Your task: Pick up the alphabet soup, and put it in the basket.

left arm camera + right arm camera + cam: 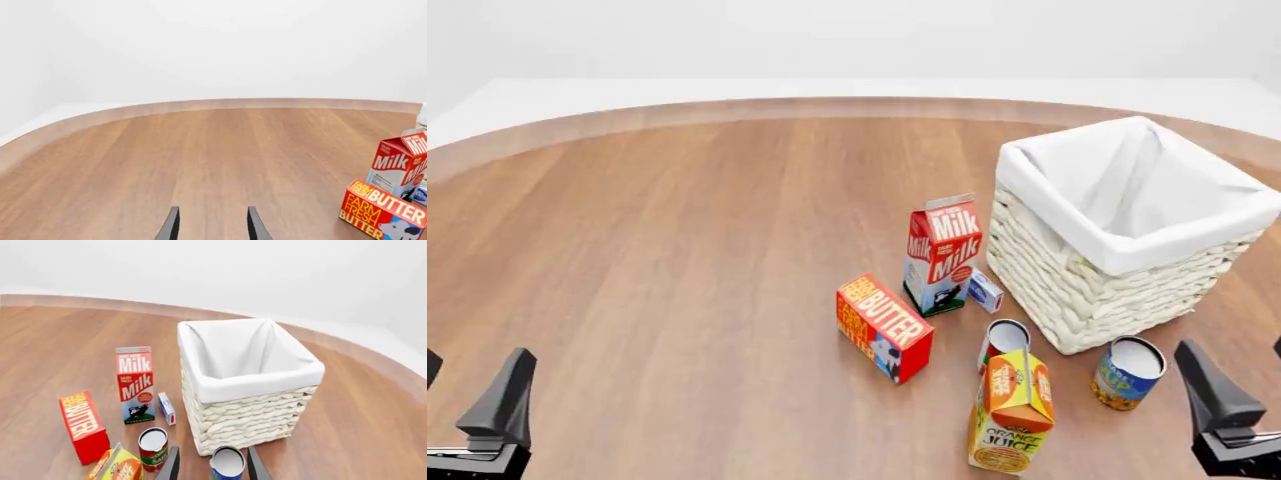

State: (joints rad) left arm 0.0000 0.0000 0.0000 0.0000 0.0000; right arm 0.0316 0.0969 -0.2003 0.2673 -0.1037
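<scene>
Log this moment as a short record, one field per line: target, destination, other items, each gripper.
target: alphabet soup, upright on the table, just in front of the basket
destination: basket, white-lined, nothing visible inside
other items: milk carton, butter box, orange juice carton, red-labelled can, small white box
left gripper: open, holding nothing, far from the items
right gripper: open, fingers not yet around the soup, to its right

Round wood-grain table (694, 250) w/ pale edge; plain white walls (827, 40), even light.
</scene>
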